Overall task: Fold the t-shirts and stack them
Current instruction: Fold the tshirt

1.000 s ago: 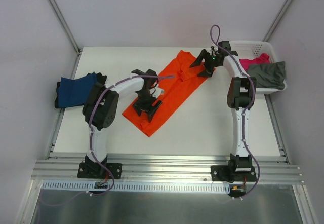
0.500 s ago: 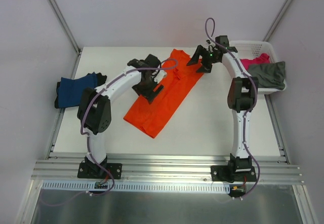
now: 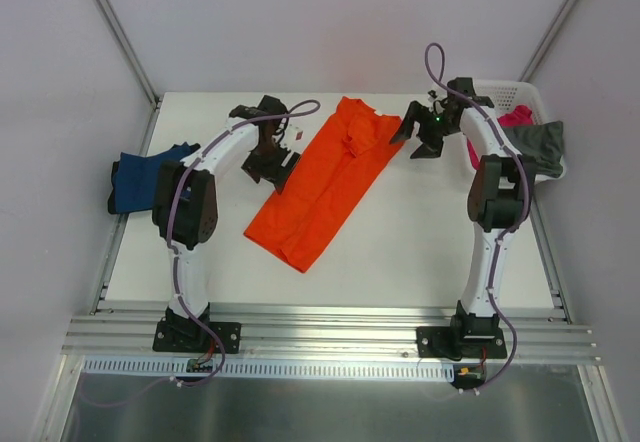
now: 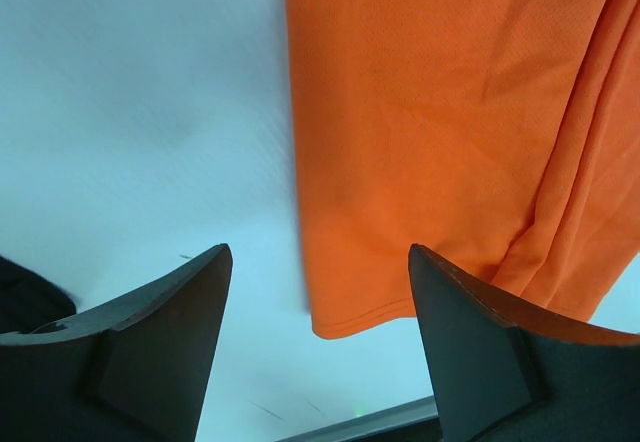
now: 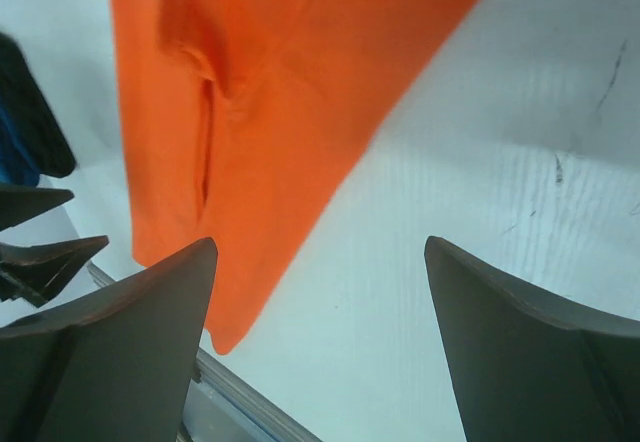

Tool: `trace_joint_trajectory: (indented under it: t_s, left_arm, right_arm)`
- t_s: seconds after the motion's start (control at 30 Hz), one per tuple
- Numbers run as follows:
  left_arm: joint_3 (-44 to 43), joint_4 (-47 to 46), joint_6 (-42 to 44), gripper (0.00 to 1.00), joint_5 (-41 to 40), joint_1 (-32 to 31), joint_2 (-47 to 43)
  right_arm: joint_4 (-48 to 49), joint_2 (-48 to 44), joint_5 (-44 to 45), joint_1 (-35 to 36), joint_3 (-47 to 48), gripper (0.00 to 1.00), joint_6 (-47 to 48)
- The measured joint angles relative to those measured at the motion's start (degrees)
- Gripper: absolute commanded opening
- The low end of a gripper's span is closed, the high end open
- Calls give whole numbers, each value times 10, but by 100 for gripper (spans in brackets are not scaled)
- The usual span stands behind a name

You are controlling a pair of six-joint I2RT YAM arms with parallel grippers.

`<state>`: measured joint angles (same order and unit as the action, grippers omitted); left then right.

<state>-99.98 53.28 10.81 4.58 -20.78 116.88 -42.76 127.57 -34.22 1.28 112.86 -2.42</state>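
Observation:
The orange t-shirt [image 3: 325, 187] lies flat on the white table as a long diagonal strip, folded lengthwise. Its hem corner [image 4: 440, 132] shows in the left wrist view and its sleeve fold [image 5: 270, 112] in the right wrist view. My left gripper [image 3: 270, 162] hovers open just off the strip's left edge, and its jaws [image 4: 320, 292] hold nothing. My right gripper [image 3: 425, 137] hangs open beside the strip's far right corner, also empty [image 5: 320, 302]. The navy t-shirt [image 3: 145, 177] lies at the table's left edge. The pink t-shirt [image 3: 512, 117] and the grey-olive t-shirt [image 3: 535, 147] sit in the basket.
The white lattice basket [image 3: 500, 90] stands at the back right corner, close behind the right arm. A metal rail [image 3: 330, 327] runs along the near table edge. Grey walls enclose the table on three sides.
The left gripper has moved off the orange t-shirt, back and to its left edge. The right gripper has drawn away to the right of the shirt's far corner. The shirt now lies flatter.

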Motion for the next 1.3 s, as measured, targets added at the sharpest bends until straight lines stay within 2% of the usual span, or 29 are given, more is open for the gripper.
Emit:
trace_joint_trajectory:
  t_s: [0.4,0.97,1.1,1.3]
  left_arm:
    - [77,1,-26,72,80,62,6]
    - [155,14,-34,70,156,64,10]
    - [164,22,-35,70,165,44,7]
    - [167,23,-36,70,185,-42,5]
  right_arm:
    - [-20,102,50,2,57,89,-9]
    - [3,167,51,29,163,89,-34]
    - [10,175,50,35,174,89,-38]
    - [18,183,48,37,187,89,-42]
